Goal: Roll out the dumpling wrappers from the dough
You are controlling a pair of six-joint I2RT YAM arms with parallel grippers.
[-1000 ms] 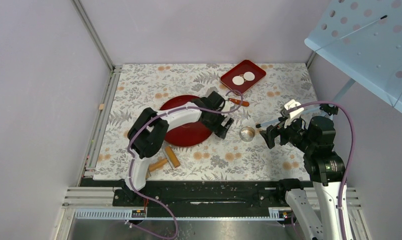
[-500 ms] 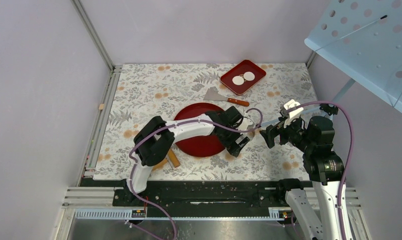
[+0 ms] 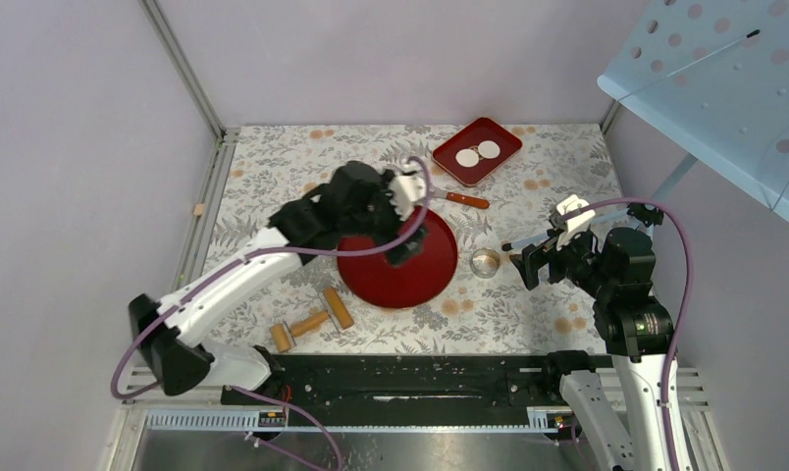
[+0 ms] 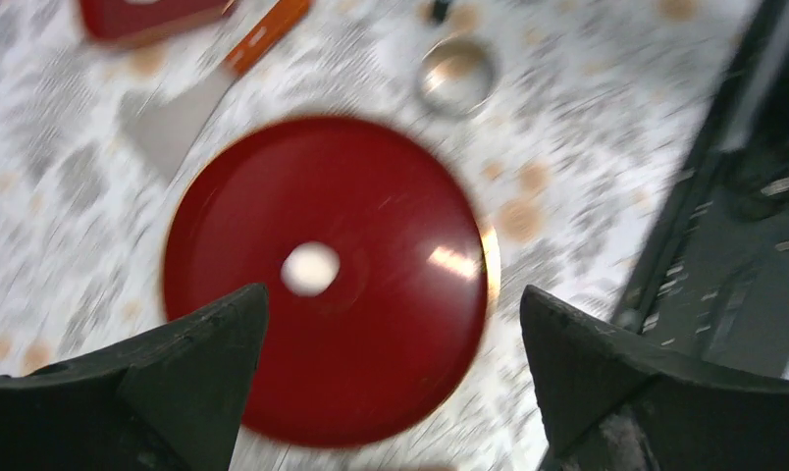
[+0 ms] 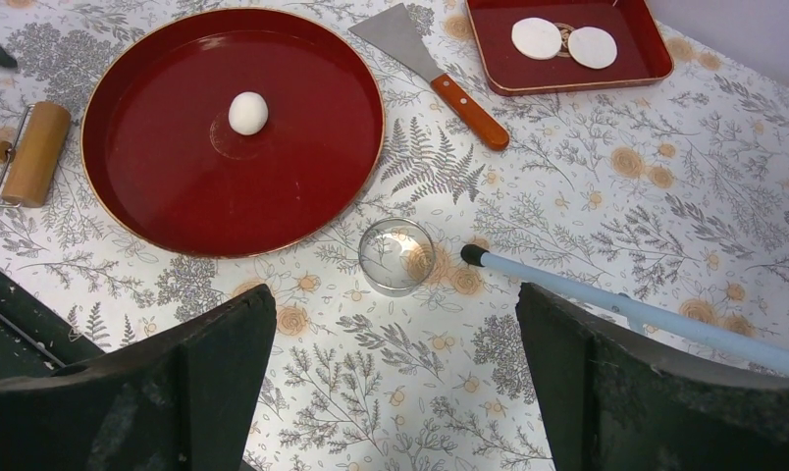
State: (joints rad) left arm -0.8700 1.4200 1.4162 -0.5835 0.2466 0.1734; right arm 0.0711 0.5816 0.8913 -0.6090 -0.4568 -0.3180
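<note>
The dough [image 5: 248,113] is a small white ball in the middle of a round red plate [image 5: 175,186]. In the left wrist view the dough [image 4: 310,269] lies just ahead of my left gripper [image 4: 391,343], whose jaws stand wide apart and empty. From above, that left gripper [image 3: 407,238] hovers over the plate's [image 3: 420,280] upper left part and hides the ball. Two dumpling wrappers [image 5: 536,37] [image 5: 593,46] lie in a square red tray [image 5: 646,44] at the back. My right gripper [image 5: 395,383] is open and empty, off to the right.
A metal ring cutter [image 3: 486,262] stands between the plate and the right gripper. A spatula [image 5: 430,69] lies between plate and tray. A wooden rolling pin [image 3: 312,321] rests near the front left. A pale blue rod [image 5: 646,314] slants across the cloth on the right.
The left arm pulled back from the plate's right side to over its upper left, uncovering the ring cutter. The plate ended up further right. The right arm has not moved.
</note>
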